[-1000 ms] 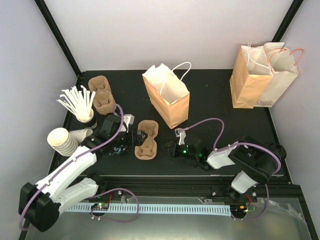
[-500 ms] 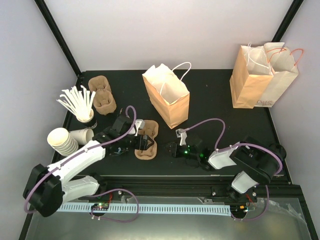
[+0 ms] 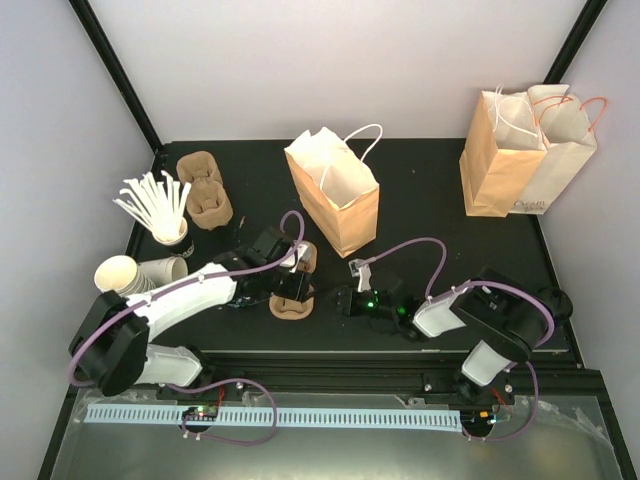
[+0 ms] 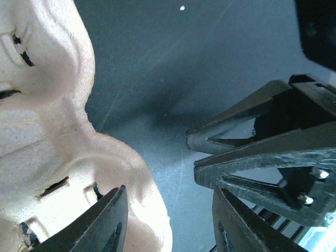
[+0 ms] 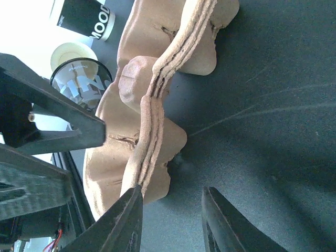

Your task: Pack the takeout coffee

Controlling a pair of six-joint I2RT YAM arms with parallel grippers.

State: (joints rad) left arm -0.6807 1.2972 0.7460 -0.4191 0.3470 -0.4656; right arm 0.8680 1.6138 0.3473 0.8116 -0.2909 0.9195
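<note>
A brown pulp cup carrier (image 3: 293, 300) lies on the black table (image 3: 420, 200) between my two grippers. My left gripper (image 3: 297, 286) hangs over it, open, with the carrier's near rim (image 4: 142, 210) between its fingers. From the right, my right gripper (image 3: 343, 299) sits low and open, its left fingertip beside the carrier's corner (image 5: 157, 184), bare table in the gap. In the right wrist view the takeout coffee (image 5: 81, 79), a clear cup with white lettering, stands behind the carrier. My left arm hides it in the top view.
An open brown paper bag (image 3: 335, 190) stands just behind the carrier; more bags (image 3: 525, 150) stand at the back right. At the left are a second carrier stack (image 3: 203, 190), a cup of stirrers (image 3: 160, 205), stacked white cups (image 3: 115, 275) and one lying cup (image 3: 165, 268).
My left arm has swung right from beside the cups onto the carrier, its jaws narrowing. The right gripper stayed about where it was, still open.
</note>
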